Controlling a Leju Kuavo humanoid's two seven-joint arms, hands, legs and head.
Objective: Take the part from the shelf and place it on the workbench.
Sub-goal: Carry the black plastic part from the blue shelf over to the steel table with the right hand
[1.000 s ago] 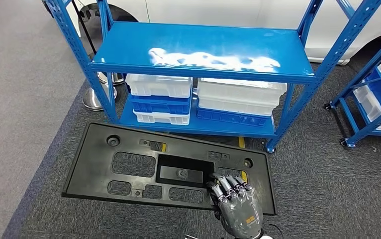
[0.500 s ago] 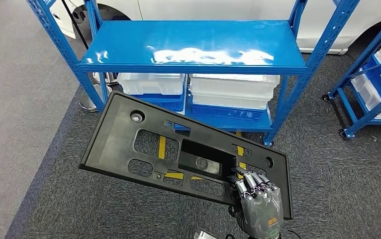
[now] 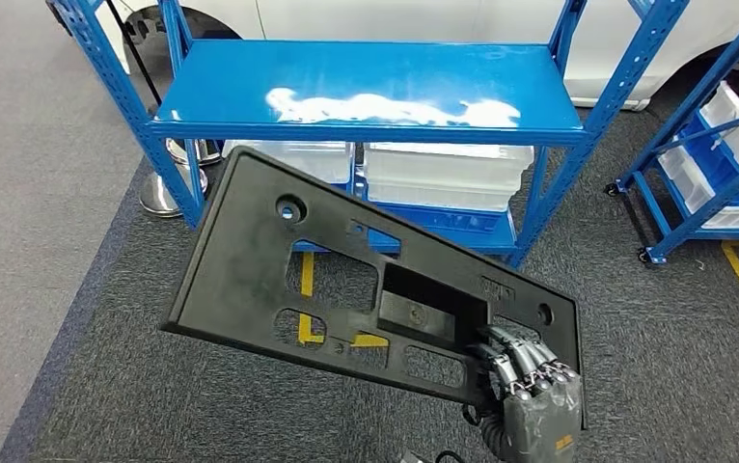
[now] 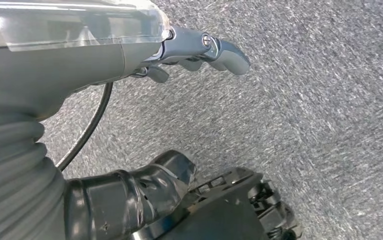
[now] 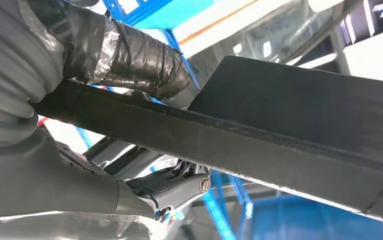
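**A:** You've got the black plastic panel (image 3: 346, 280) up in the air in front of the blue shelf (image 3: 366, 92), and it's all hanging off one corner. Your right hand (image 3: 530, 400) has its fingers (image 3: 515, 362) wrapped over the near right edge, thumb underneath, clamped on the panel. The far left end tilts up and out, well clear of the carpet.

**B:** And the left hand (image 4: 199, 50)?

**A:** Down by your side over the grey carpet (image 4: 329, 125), fingers loosely curled, nothing in it. I'd judge you're in the carry, part off the shelf and not yet set down. No table in sight from here, so you'll have to turn to find it.

**B:** What should I watch?

**A:** That long lever. A one-corner grip on a wide, flat piece wants to twist in the fingers, so turn slowly and keep the wrist steady. Mind the far end near the shelf uprights (image 3: 626, 82) and the white bins (image 3: 448, 178) underneath as you swing. If the panel starts sagging, bring the left hand under the free edge. From the right wrist, the edge sits deep against the palm, which looks sound.
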